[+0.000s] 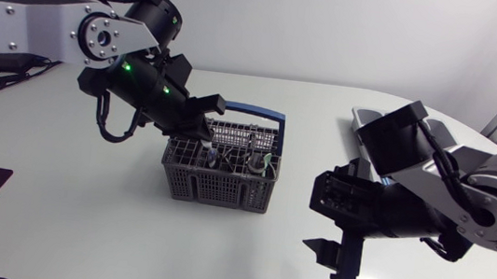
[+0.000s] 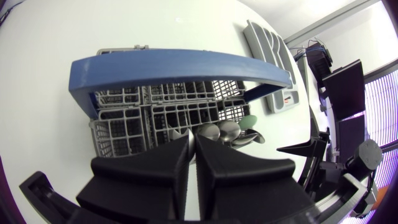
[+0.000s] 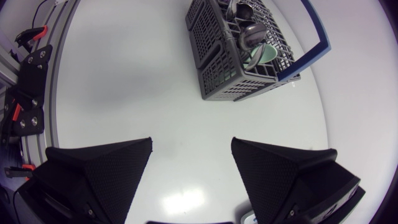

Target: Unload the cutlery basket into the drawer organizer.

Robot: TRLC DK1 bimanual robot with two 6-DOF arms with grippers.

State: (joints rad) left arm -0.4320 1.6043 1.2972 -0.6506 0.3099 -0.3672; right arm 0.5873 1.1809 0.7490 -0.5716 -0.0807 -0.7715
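Notably, left wrist view shows the organizer [image 2: 267, 40] whole (overhead, half-hidden).

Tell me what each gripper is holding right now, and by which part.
Right gripper: open, holding nothing, above the table. Left gripper: down at the basket, by the spoons; it grips a utensil by its top end.

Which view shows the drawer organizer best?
Left wrist view: the drawer organizer lies nearly whole beyond the basket. Head view shows only its end behind the right arm; right wrist view misses it.
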